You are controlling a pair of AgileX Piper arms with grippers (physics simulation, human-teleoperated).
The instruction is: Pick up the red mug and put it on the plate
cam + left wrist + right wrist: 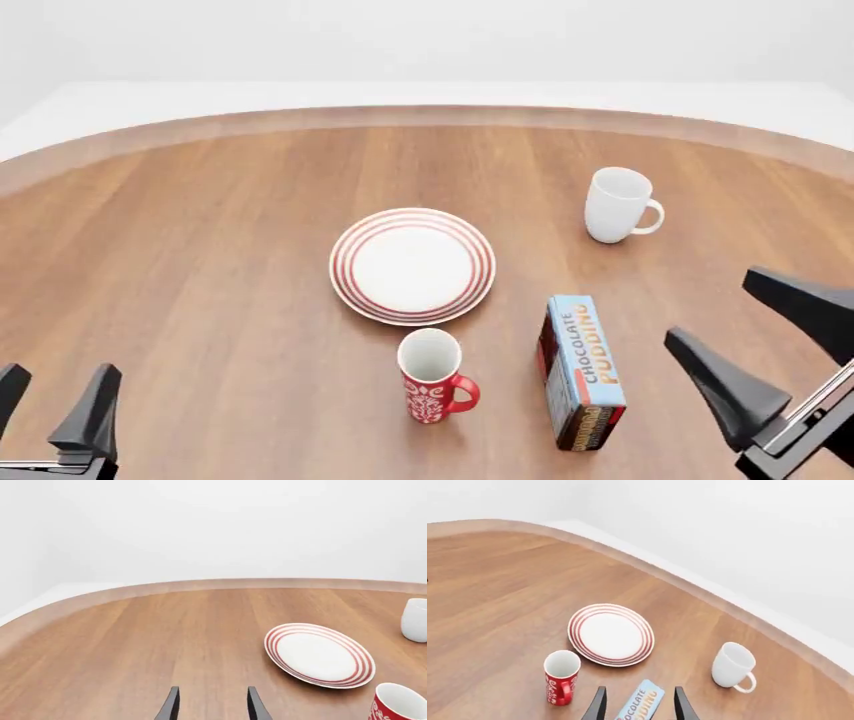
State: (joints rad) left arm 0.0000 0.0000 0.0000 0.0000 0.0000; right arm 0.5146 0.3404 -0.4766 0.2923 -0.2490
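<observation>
The wooden table fills most of the front view, its rounded far edge curving against a pale background. Near its middle lies the plate, white with red rings round its rim, flat on the wood and bare on top. The two arms come next in size. The right gripper hangs at the near right edge of the front view with its dark fingers spread wide, nothing between them; it is well apart from every object. The left gripper sits at the near left corner, its fingers parted too and holding nothing, far from the plate.

A chocolate pudding box stands on its long narrow side, just right of the red mug and nearer the right gripper. The white mug stands upright farther back on the right, handle pointing right.

The red mug stands upright on the table just in front of the plate, close to its near rim but not touching it, mouth open upward and handle turned to the right. In the right wrist view it stands beside the plate
</observation>
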